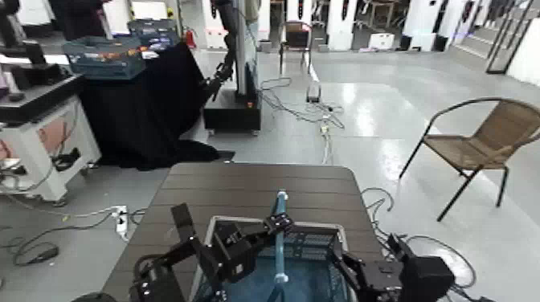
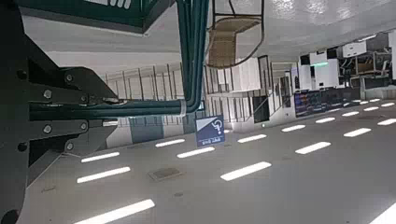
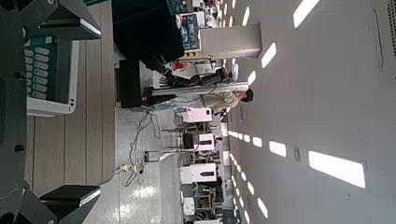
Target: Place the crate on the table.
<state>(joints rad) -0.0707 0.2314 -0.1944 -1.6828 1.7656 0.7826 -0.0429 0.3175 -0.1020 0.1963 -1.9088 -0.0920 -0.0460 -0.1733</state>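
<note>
The blue-grey lattice crate [image 1: 309,255] with a pale grey rim sits over the near end of the dark brown slatted table [image 1: 257,189]; I cannot tell whether it rests on the planks. Its light-blue handle [image 1: 279,237] stands upright in the middle. My left gripper [image 1: 277,222] is shut on the top of that handle, and the left wrist view shows the handle bars [image 2: 140,108] running between its fingers [image 2: 70,82]. My right gripper [image 1: 347,269] hangs open by the crate's right side. The right wrist view shows the crate's rim [image 3: 49,70] beside the planks [image 3: 89,121].
A black-draped table [image 1: 141,104] carrying a teal crate [image 1: 104,56] stands far left, next to a white workbench [image 1: 36,140]. Another robot's base [image 1: 233,108] and floor cables [image 1: 321,112] lie beyond the table. A wicker chair [image 1: 482,140] stands at the right.
</note>
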